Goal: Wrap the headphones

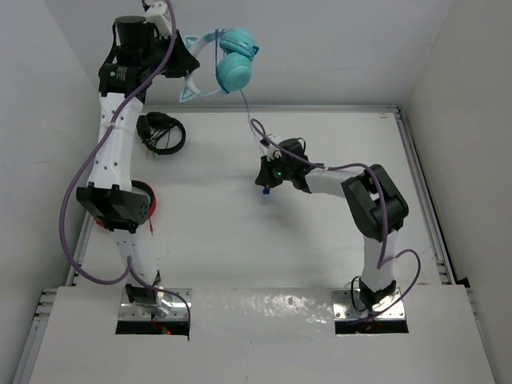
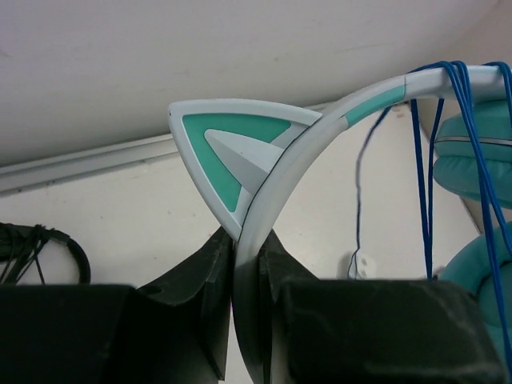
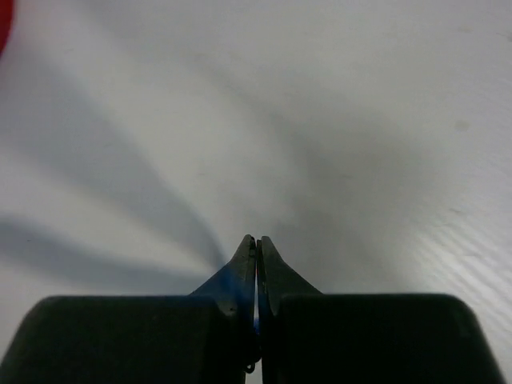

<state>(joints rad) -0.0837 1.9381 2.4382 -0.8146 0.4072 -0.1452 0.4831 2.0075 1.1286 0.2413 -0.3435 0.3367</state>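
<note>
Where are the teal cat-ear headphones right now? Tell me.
Top view: the teal cat-ear headphones hang by the back wall, left of centre, headband pinched in the left claw, right of the black headphones.

Overhead view facing down on table [image 1: 224, 240], left wrist close on headphones [image 2: 240, 152], shared with overhead, right wrist near table.

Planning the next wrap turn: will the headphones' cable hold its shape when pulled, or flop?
Probably floppy: the cable hangs in a loose curl from the earcup to the right tool, shut on it. Thin and likely light, it may slip out of that grip. The headband, by contrast, looks stiff, holding its arc in the left tool.
</note>
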